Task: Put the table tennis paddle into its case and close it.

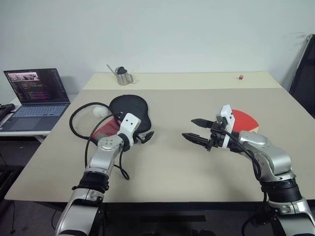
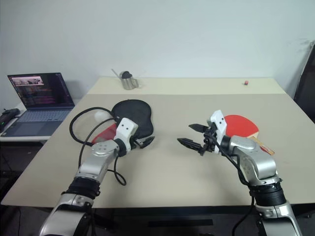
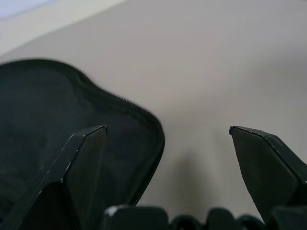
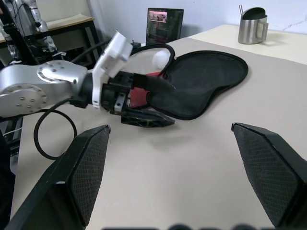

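Beige bench (image 1: pixel 197 172), two robot arms over it. Case (image 1: pixel 129 110) lies flat on the bench on the robot's left side, black face up, a bit of red (image 1: pixel 106 130) showing at its near edge under the left arm. White table tennis ball sits just left of the case's black face, inside the black rim of its opened cover.

Left gripper (image 1: pixel 146 136) is low at the near narrow end of the case, jaws apart, nothing between them. In the left wrist view one finger (image 3: pixel 81 167) overlaps the black case edge, the other (image 3: pixel 268 167) is over bare bench. Can't tell if a finger touches the fabric.

Paddle (image 1: pixel 244 119) lies red face up on the bench on the robot's right side, mostly behind the right wrist; its handle (image 2: pixel 263 146) shows in the right eye view, angling toward the near right. Case and paddle are well apart.

Right gripper (image 1: pixel 196 130) hangs above the bench between the case and the paddle, pointing toward the case, jaws wide apart, empty.

Far edge of bench: metal cup (image 1: pixel 123 76) behind the case, small red thing (image 1: pixel 240 76) far right. Open laptop (image 1: pixel 35 96) on a separate side table to the left, screen lit.
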Available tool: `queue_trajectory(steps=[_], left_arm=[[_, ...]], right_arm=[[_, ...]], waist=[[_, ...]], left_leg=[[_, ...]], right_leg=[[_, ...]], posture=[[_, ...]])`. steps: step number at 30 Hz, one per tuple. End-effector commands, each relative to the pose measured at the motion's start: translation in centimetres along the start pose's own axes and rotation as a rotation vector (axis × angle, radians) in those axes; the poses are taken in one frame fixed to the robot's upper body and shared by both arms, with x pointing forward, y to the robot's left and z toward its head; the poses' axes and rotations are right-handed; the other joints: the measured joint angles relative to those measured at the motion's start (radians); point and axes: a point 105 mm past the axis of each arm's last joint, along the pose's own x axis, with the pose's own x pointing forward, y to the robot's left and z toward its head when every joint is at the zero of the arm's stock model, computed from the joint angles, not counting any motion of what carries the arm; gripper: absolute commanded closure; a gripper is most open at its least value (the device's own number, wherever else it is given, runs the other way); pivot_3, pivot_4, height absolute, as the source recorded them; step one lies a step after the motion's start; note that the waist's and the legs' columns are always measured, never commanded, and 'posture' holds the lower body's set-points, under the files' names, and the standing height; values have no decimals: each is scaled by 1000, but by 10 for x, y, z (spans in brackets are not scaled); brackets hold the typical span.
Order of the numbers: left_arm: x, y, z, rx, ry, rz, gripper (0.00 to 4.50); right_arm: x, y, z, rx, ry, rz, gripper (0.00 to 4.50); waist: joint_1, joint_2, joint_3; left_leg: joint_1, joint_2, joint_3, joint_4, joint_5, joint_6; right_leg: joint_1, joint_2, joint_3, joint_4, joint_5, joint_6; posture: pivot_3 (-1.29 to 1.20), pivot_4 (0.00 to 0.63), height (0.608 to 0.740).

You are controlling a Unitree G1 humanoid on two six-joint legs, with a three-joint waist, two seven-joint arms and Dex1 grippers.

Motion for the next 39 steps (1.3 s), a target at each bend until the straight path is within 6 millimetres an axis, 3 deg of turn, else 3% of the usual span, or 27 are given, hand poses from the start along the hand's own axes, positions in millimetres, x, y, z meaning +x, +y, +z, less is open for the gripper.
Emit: queue_trajectory(steps=[1, 18, 21, 32, 37, 39], left_arm=[[6, 8, 5, 20, -11, 26, 0], [16, 15, -9, -5, 19, 82, 0], [14, 18, -11, -7, 19, 98, 636], [6, 25, -17, -4, 31, 120, 4481], [6, 14, -17, -1, 12, 59, 4481], [7, -1, -11, 9, -22, -23, 4481]], right_arm=[[0, 5, 13, -45, -46, 11, 54], [-6, 0, 16, -54, -55, -29, 54], [-7, -2, 18, -56, -61, -39, 0], [-8, -5, 20, -53, -71, -50, 0], [-9, -6, 20, -54, -70, -55, 0], [-11, -7, 20, -56, -68, -61, 0]], waist=[[1, 0, 0], [0, 0, 0], [-1, 0, 0], [-1, 0, 0], [-2, 0, 0], [-2, 0, 0]], left_leg=[[0, 0, 0, 0, 0, 0], [0, 0, 0, 1, 0, 0], [0, 0, 0, 1, 0, 0], [0, 0, 0, 1, 0, 0], [0, 0, 0, 0, 0, 0], [0, 0, 0, 0, 0, 0]], right_leg=[[0, 0, 0, 0, 0, 0], [0, 0, 0, 2, 0, 0], [0, 0, 0, 2, 0, 0], [0, 0, 0, 1, 0, 0], [0, 0, 0, 2, 0, 0], [0, 0, 0, 2, 0, 0]], posture=[[0, 150, 740], [0, 150, 740], [0, 150, 740], [0, 150, 740], [0, 150, 740], [0, 150, 740]])
